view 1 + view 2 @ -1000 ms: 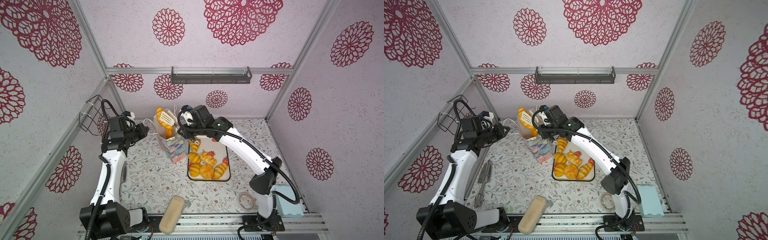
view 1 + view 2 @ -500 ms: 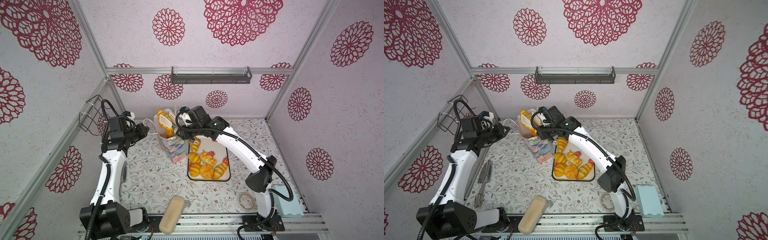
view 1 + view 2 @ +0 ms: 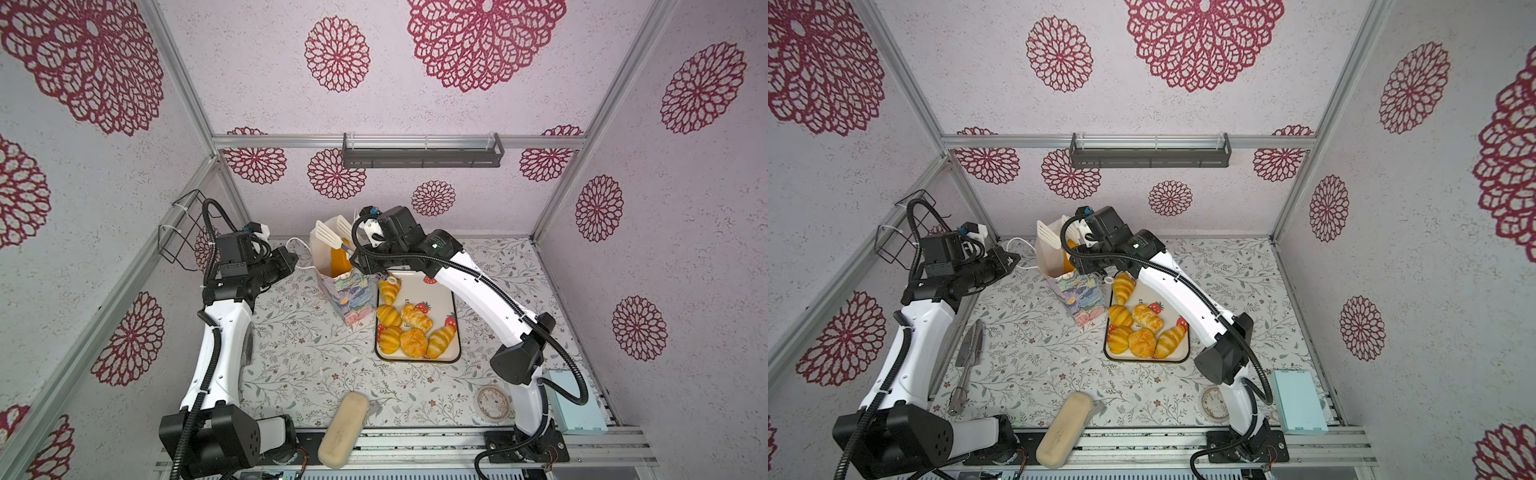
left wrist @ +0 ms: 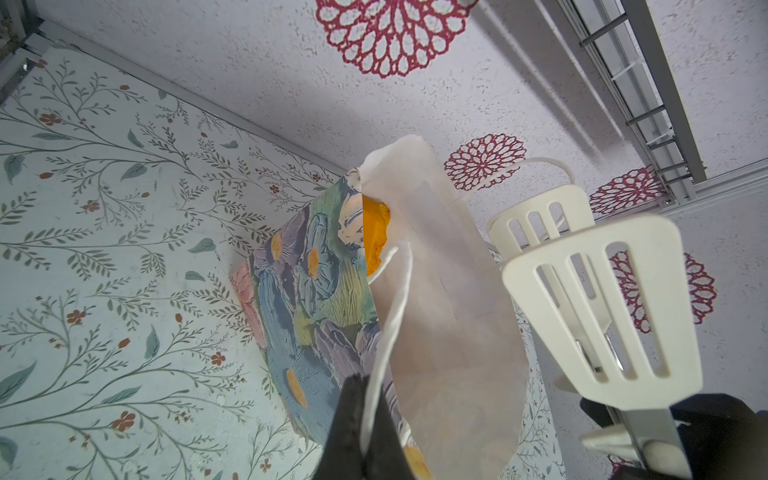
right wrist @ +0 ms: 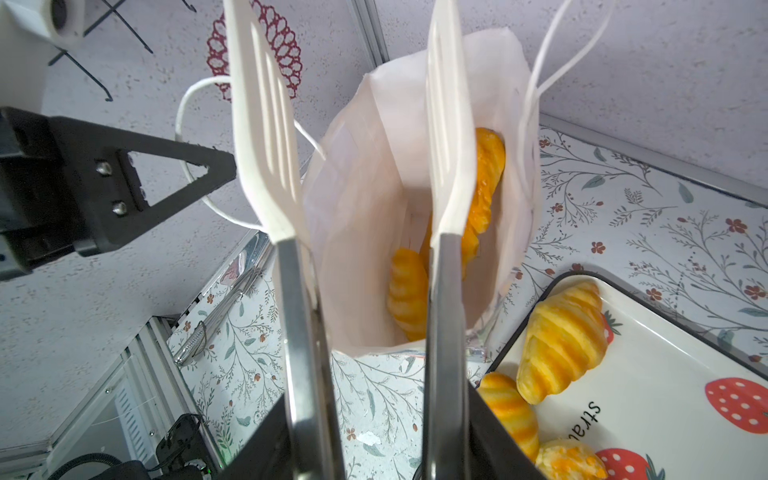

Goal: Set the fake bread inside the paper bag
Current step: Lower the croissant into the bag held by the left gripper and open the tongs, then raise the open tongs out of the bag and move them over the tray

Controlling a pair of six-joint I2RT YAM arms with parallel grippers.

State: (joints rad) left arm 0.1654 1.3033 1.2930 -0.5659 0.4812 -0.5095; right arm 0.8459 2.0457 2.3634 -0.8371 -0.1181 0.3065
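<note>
The paper bag stands left of the tray, its mouth open. My left gripper is shut on the bag's white cord handle and holds that side up. My right gripper, part open, holds white slotted tongs, whose blades stand spread over the bag's mouth with nothing between them. Fake bread lies inside the bag: a long braided loaf and a croissant. Several more pieces of fake bread lie on the tray.
A pale beige block lies at the front edge. A tape roll and a light blue box sit front right. Metal utensils lie near the left arm. A wire basket hangs on the left wall.
The tongs held the long loaf above the bag's mouth; their blades have spread and the loaf has dropped into the bag. The left gripper has stayed on the handle.
</note>
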